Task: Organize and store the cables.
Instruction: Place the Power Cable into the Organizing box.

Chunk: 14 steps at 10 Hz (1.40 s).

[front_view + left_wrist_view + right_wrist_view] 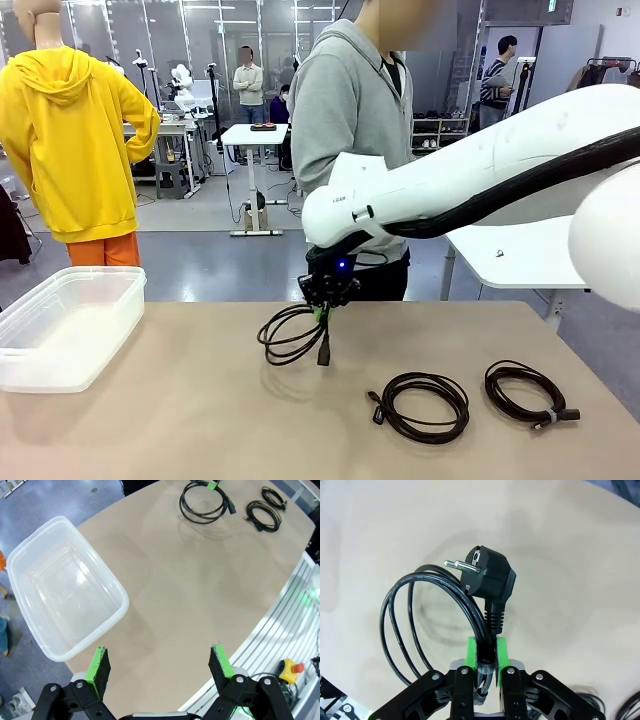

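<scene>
- Right pincer [487, 649] is pinching one coiled cable [415, 615] between its green pads, gripping just below the plug [487, 577]. The loops are hanging just above the table [200, 420], near the middle of its far side.
- Left pincer [160, 662] is hovering with its jaws spread wide and nothing between them, looking down on the clear plastic bin [121, 600] at the table's left end.
- Nothing is lying in the bin (its bottom is showing bare), so by my reading no cable is stored yet.
- Two more are lying side by side on the table's right part, a larger coil [425, 405] and a tied coil [525, 392], both well apart from the bin.
- Judging from this, the task is only beginning: the held cable is waiting to be carried across to the bin, and the other two are waiting after it.
</scene>
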### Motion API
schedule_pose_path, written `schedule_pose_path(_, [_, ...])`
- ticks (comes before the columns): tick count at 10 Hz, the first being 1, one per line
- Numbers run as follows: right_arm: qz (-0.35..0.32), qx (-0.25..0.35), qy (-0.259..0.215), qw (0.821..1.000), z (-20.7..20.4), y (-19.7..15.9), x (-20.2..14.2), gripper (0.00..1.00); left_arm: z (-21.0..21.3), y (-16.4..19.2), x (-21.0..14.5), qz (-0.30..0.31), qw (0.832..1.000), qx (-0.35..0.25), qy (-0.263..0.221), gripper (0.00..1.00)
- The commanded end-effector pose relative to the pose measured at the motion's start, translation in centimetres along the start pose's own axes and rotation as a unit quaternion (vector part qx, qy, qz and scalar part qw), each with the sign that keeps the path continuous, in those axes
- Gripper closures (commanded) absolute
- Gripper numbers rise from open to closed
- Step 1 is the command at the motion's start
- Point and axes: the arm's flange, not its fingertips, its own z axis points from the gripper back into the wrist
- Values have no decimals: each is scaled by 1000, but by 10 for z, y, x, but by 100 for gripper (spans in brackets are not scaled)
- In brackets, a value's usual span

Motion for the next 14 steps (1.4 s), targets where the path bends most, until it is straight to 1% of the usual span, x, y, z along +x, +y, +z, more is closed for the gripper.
schedule_pose_path(1, [-13,10,16,1000,-7,15,-2,81,0,1,0,-3,1000,-3,-6,0])
schedule_pose_path(3, [-13,-8,36,999,-25,18,-4,81,0,1,0,-3,1000,-3,-6,0])
schedule_pose_path(4, [-25,-20,30,999,-36,13,0,81,0,1,0,-3,1000,-3,-6,0])
schedule_pose_path(5, [-32,-10,41,999,-51,9,5,81,0,1,0,-3,1000,-3,-6,0])
schedule_pose_path(6, [-26,-16,51,998,-61,9,5,81,0,1,0,-3,1000,-3,-6,0])
schedule_pose_path(7, [-26,-20,41,999,-60,8,5,71,0,1,0,-3,1000,-3,-6,0])
schedule_pose_path(8, [-24,-20,34,999,-57,8,4,47,0,1,0,-3,1000,-3,-6,0])
schedule_pose_path(9, [-22,-24,33,999,-56,7,2,36,0,1,0,-3,1000,-3,-6,0])
schedule_pose_path(10, [-22,-26,34,999,-53,5,2,12,0,1,0,-3,1000,-3,-6,0])
schedule_pose_path(11, [-20,-27,27,999,-45,2,1,1,0,1,0,-3,1000,-3,-6,0])
schedule_pose_path(12, [-12,-30,20,999,-33,0,0,0,0,1,0,-3,1000,-3,-6,0])
schedule_pose_path(13, [21,-28,20,999,-16,-3,-2,0,0,1,0,-3,1000,-3,-6,0])
schedule_pose_path(14, [68,-23,18,997,10,-13,-5,0,0,1,0,-3,1000,-3,-6,0])
